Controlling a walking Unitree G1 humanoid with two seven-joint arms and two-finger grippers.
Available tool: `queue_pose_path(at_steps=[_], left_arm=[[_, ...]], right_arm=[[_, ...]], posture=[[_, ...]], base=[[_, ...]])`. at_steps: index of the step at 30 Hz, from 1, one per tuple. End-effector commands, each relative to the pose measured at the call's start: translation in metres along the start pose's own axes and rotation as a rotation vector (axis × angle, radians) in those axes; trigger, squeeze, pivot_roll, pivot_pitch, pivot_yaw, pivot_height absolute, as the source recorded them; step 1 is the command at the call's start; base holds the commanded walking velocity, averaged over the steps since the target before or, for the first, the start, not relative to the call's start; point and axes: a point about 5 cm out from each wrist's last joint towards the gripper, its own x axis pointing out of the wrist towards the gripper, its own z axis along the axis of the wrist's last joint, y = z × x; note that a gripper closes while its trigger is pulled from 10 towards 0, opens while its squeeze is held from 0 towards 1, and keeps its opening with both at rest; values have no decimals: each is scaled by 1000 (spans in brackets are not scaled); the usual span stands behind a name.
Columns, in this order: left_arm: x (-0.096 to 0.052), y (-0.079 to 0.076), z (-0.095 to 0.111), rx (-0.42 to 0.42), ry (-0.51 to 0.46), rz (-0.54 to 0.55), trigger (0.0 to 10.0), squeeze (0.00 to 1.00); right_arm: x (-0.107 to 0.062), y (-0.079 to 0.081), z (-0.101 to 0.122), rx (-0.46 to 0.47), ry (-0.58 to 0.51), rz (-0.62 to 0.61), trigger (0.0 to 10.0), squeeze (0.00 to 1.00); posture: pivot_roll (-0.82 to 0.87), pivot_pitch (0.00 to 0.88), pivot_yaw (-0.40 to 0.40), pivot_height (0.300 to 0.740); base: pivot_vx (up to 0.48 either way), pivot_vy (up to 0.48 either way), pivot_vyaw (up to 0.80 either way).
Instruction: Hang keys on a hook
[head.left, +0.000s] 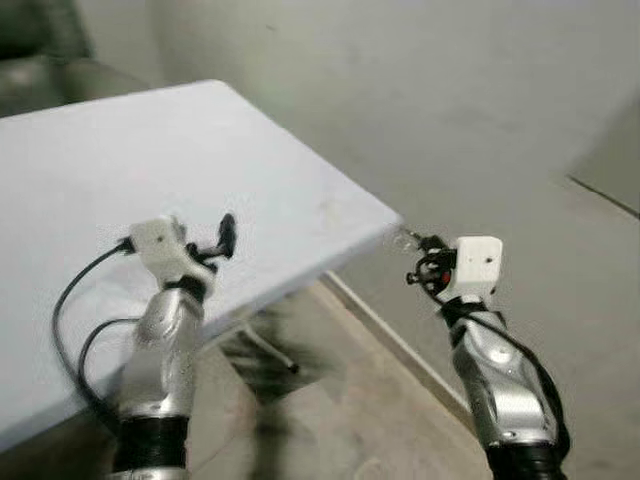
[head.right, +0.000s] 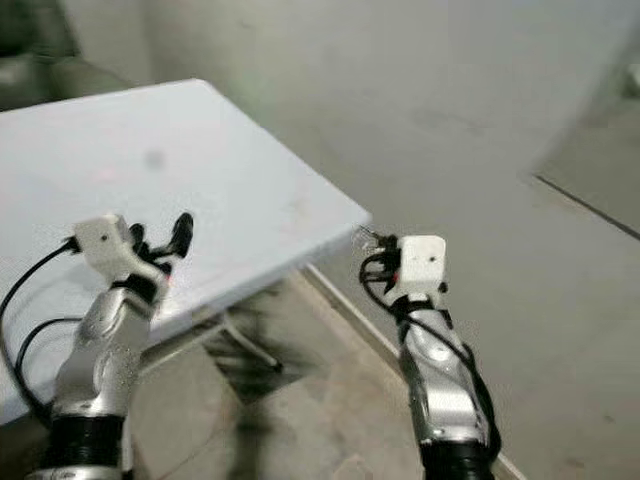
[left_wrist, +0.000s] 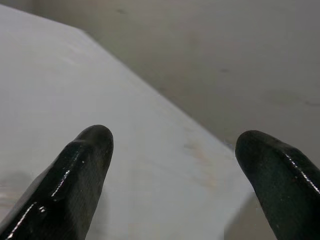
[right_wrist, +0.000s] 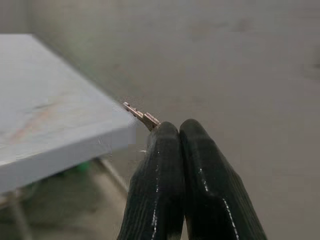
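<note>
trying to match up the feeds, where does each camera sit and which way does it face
Left eye: head, looking down at the white table; both arms show, left gripper over the table.
Right eye: same scene; right gripper by the table corner.
Left wrist: along open fingers at the tabletop.
Right wrist: along shut fingers pinching a key.
All share the table.

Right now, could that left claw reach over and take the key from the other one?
Probably yes. The left claw is open above the white table, the right claw pinches the key just past the table's corner, and nothing stands between them.
</note>
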Motion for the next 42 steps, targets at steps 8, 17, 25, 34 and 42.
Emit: queue_pose_path(at_steps=[8,17,25,34,42], left_arm=[[-1,5,2,13,2,19,10000,0],[0,7,3,17,1,22,10000,0],[1,7,4,20,1,27,10000,0],[1,8,6,15,-11,33,10000,0],[1,10,7,17,-8,41,10000,0]], right_arm=[[1,3,3,5,-12,4,10000,0],[3,2,4,6,-17,-3,10000,0],[5,1,6,2,-20,-2,10000,0],[7,0,7,-6,-20,2,10000,0],[9,1,8,-10,-25,5,10000,0]], posture=[[47,34,-79,732],[45,27,-73,732],[44,34,-74,732],[47,39,-77,732],[55,42,-76,732]], base=[[0,0,-688],[0,0,-685],[0,0,-683],[0,0,-685],[0,0,-682]])
